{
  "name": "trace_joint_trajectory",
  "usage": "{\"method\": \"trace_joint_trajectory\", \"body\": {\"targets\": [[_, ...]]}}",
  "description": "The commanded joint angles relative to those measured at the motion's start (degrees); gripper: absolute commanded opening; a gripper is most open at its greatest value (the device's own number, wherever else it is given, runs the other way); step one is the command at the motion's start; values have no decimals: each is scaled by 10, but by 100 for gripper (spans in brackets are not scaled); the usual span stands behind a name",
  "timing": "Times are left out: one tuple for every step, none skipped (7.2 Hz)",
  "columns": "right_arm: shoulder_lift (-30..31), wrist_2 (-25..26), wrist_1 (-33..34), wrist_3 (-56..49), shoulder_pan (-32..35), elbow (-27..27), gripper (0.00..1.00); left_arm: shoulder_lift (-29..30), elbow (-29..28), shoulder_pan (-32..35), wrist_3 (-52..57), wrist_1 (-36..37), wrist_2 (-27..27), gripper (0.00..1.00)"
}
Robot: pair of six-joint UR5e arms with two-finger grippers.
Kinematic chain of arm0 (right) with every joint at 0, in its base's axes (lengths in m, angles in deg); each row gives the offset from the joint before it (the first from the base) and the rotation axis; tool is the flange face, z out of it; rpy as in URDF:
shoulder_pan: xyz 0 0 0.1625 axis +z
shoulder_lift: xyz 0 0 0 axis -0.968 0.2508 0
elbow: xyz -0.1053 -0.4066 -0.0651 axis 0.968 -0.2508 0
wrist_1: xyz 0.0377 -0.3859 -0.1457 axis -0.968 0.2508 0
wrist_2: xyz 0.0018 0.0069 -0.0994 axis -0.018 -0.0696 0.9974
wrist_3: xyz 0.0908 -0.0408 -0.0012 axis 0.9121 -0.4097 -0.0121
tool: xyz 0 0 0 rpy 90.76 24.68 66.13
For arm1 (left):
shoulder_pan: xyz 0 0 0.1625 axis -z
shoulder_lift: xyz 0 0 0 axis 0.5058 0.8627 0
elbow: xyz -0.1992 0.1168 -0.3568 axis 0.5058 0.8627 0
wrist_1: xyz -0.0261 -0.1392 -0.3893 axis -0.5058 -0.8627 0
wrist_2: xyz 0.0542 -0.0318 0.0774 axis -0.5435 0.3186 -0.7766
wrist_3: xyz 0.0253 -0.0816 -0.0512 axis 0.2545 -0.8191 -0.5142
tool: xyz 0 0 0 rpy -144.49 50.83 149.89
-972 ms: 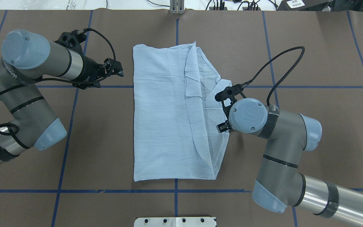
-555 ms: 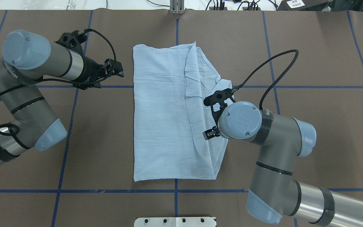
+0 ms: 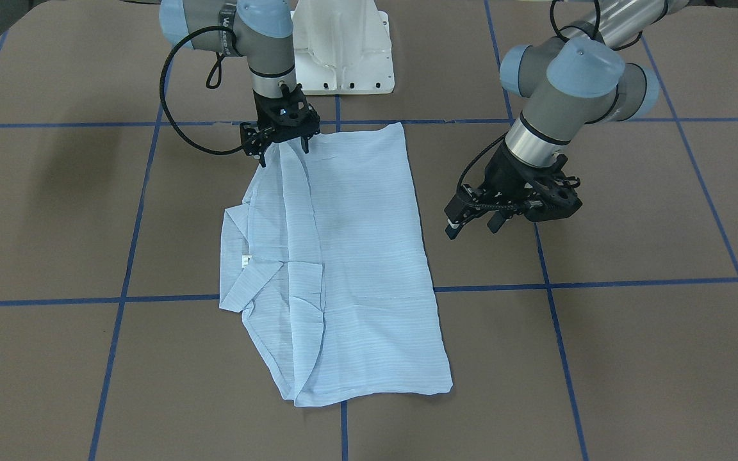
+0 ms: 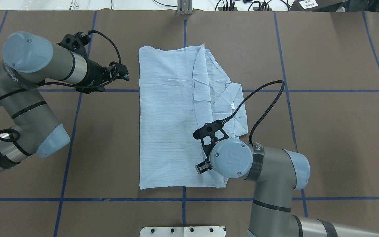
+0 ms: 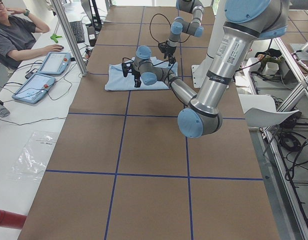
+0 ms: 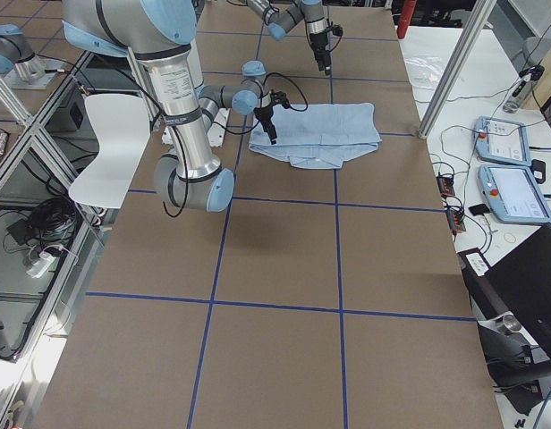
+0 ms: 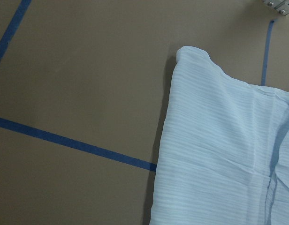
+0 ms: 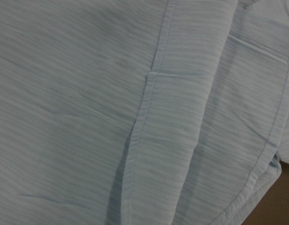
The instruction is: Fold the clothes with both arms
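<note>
The pale-blue shirt (image 4: pixel 169 131) lies folded into a long rectangle in the middle of the table, with the collar and its white tag (image 4: pixel 232 105) on its right side. It also shows in the front view (image 3: pixel 356 269). My right gripper (image 4: pixel 206 166) points down over the shirt's near right corner, by the folded-over edge; in the front view (image 3: pixel 284 152) its fingers stand apart, open and empty. The right wrist view shows fabric, hem seams and a bit of brown table. My left gripper (image 4: pixel 123 74) hovers open and empty left of the shirt's far left corner (image 7: pixel 191 54), but right of the shirt in the front view (image 3: pixel 471 227).
The brown table cover has blue tape grid lines (image 4: pixel 77 199). The white pedestal base (image 4: pixel 183 231) sits at the near edge. An operator (image 5: pixel 14 35) with two tablets (image 5: pixel 44 72) sits past the far edge. A white chair (image 6: pixel 105 147) stands behind the robot.
My right arm has moved along the shirt's right side, from beside the collar towards the near right corner, uncovering the collar and tag. The left arm has not moved.
</note>
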State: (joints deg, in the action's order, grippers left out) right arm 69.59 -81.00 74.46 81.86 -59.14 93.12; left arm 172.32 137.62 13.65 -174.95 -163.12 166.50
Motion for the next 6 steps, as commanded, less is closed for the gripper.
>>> {"method": "trace_joint_trajectory", "body": {"targets": [[2,2,1,-4,-3,-11,100,1,0,0,-1,0,1,100],[2,2,-2,-6,-3,-22,100,1,1,0,-1,0,1,100],[4,2,-2,-7,-3,-30,100,1,2,0,-2,1,1,100],[8,-1,-1,-10,11,-29,100,1,2,0,-1,1,1,100],[14,-14,1,-16,45,-23,100,1,2,0,-2,2,1,100],[40,-17,-1,-26,63,-21,100,2,3,0,-3,2,1,100]]}}
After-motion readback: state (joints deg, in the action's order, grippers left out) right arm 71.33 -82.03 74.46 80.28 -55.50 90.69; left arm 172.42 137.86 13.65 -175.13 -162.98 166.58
